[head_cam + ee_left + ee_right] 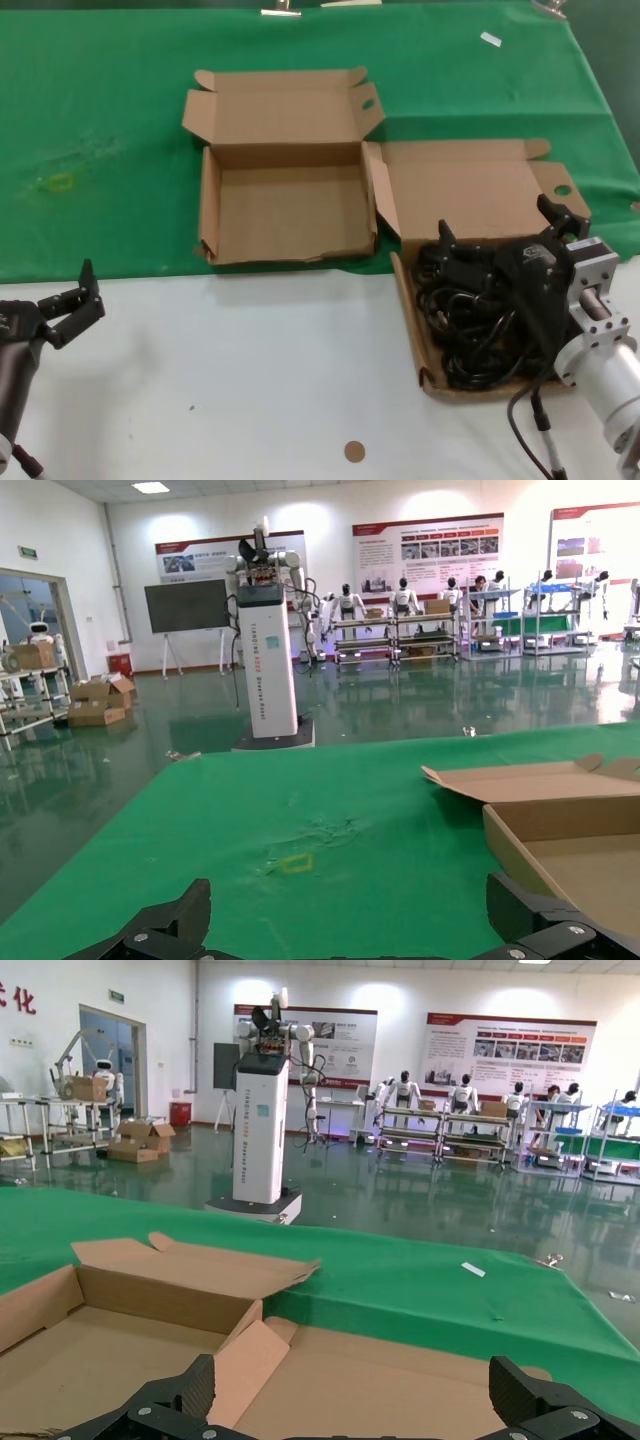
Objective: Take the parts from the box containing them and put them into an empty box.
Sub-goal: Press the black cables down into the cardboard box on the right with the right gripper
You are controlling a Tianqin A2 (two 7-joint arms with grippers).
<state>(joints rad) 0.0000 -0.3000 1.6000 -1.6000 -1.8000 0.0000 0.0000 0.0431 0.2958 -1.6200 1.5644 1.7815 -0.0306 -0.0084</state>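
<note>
Full box (408,300), brown cardboard, at my right on the surface (250,380), lid laid back onto the green cloth (120,120), one side wall leaning outward. Contents: parts (480,325), a black tangled heap of cable loops with a few blocky bodies, filling the tray. Empty box (212,215), same make, walls upright, just beside the full one on the cloth toward my left; interior bare. Right gripper (500,235): over the far edge of the heap, fingers spread wide, holding nothing; its wrist camera looks across both lids. Left gripper (75,300): parked in the air at my left above the white surface, well apart from both boxes, fingers apart, nothing held. Handling, as I judge it: parts light, limp in the cable, stiff in the blocks; loops are likely snagged, so one lift may drag neighbours along. Best hold looks like a bunched bundle of cable or a solid block near the top of the heap, not a single loose strand. Cardboard thin; the leaning wall could catch a trailing loop.
</note>
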